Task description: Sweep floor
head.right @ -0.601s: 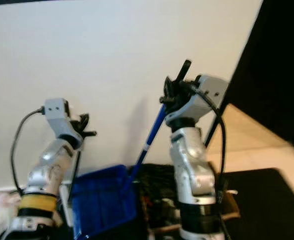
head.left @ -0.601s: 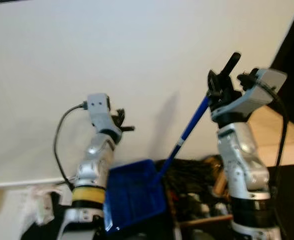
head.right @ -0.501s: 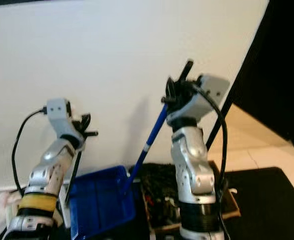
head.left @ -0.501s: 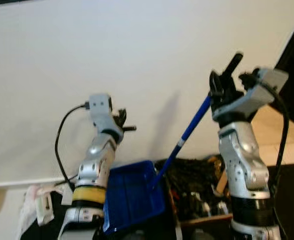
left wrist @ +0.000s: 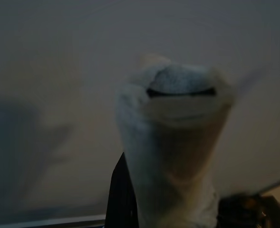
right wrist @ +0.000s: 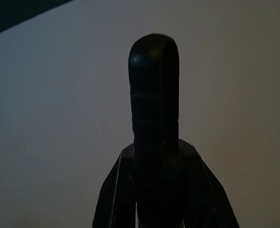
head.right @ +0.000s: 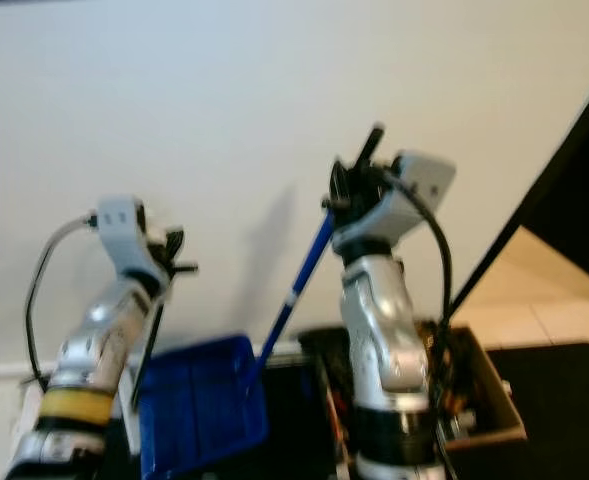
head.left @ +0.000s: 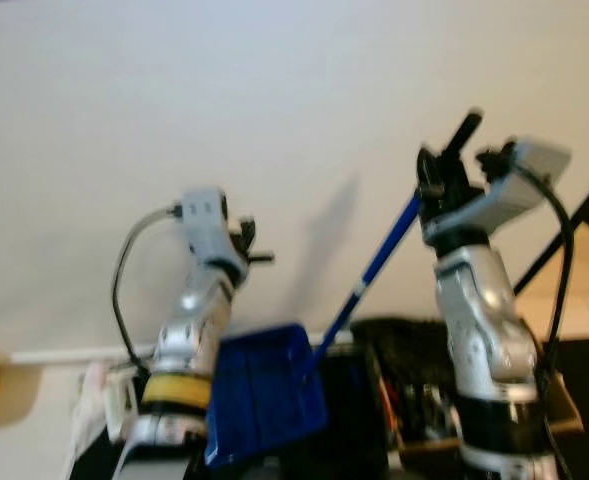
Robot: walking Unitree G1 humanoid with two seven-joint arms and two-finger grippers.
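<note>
Blue dustpan (head.left: 266, 405), blue pole (head.left: 374, 272) with white band and black grip, off-white wall (head.left: 274, 120), silver arms.

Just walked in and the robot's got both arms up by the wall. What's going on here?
The robot is carrying its sweeping gear. Its right claw is shut on the black grip of a long blue handle, which slants down to its blue dustpan held low near the left arm. The left claw is raised beside the white wall; what it grips is too blurred to tell. Below sits a cluttered box. No sweeping is under way at this moment.
</note>
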